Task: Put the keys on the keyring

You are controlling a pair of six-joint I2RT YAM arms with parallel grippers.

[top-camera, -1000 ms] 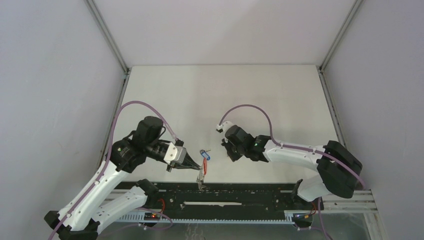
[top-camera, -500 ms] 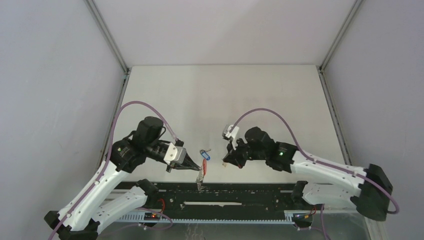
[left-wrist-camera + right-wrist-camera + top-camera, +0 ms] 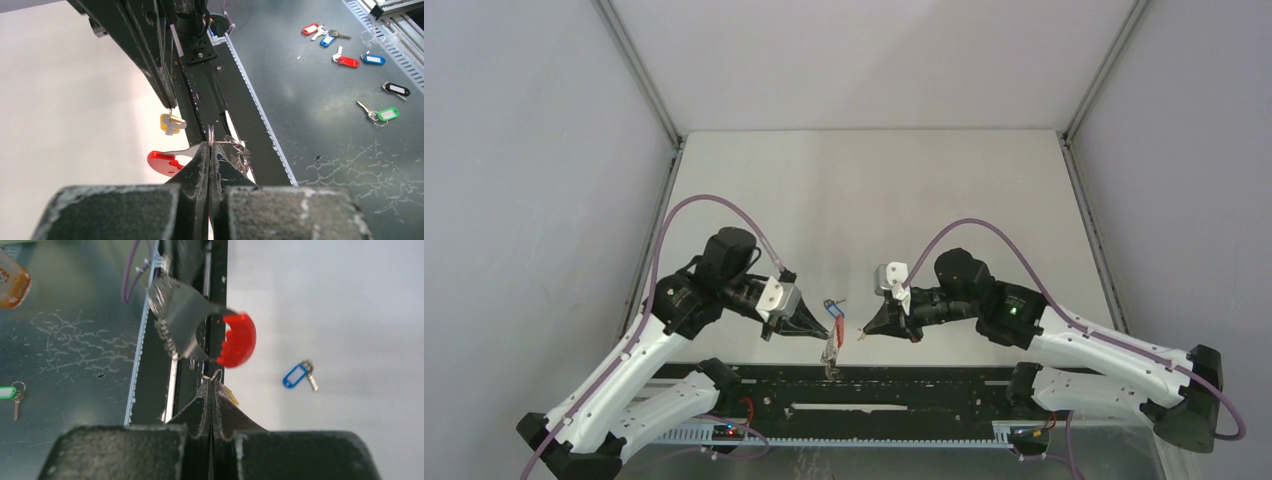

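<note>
My left gripper [image 3: 821, 335] is shut on the keyring [image 3: 829, 348] and holds it above the table's near edge. In the left wrist view its jaws [image 3: 210, 146] pinch a wire clip, with the red band [image 3: 162, 162] to the left and the clips [image 3: 241, 152] to the right. My right gripper [image 3: 862, 331] is shut on the yellow-orange key [image 3: 230, 394], whose tag [image 3: 169, 123] hangs just right of the keyring. In the right wrist view the keyring [image 3: 182, 325] is straight ahead of the jaws [image 3: 212, 382]. The blue key [image 3: 833, 310] lies on the table between the grippers and shows in the right wrist view [image 3: 296, 375].
A black rail [image 3: 904, 385] runs along the table's near edge under both grippers. Beyond it, on a lower dark surface, lie several spare tagged keys, among them red [image 3: 347, 61], blue [image 3: 374, 59], black [image 3: 397, 90] and green [image 3: 387, 114].
My right arm has swung round and brought the yellow-orange key left, close to the keyring. My left gripper has shifted slightly, keeping hold of the keyring. The blue key has not moved.
</note>
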